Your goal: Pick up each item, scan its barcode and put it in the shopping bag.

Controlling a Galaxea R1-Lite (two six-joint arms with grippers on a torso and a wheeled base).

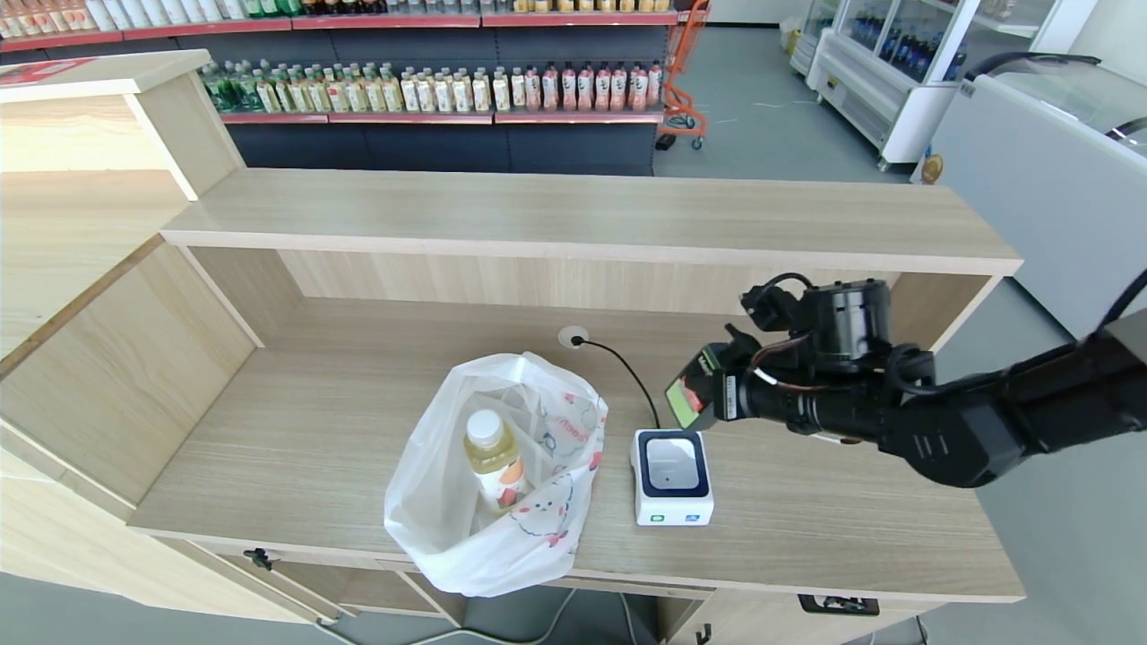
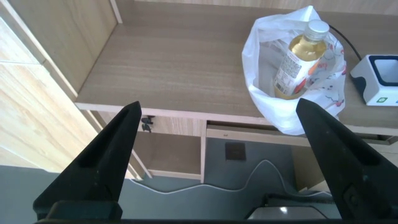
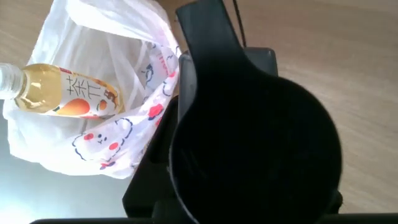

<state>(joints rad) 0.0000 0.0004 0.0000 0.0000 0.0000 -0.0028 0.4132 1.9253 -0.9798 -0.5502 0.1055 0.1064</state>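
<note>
The right pincer [image 1: 714, 395] grips a green and red item [image 1: 685, 400], tipped sideways just over the scanner [image 1: 672, 475]. The bottle [image 1: 491, 457] stands cap-up inside the shopping bag [image 1: 430, 528] on the surface [image 1: 314, 448]. The left pincer [image 2: 219, 104] is wide open and empty.

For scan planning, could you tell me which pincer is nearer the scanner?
Right: the right pincer holds a package above the scanner; the left pincer hangs before the counter.
</note>
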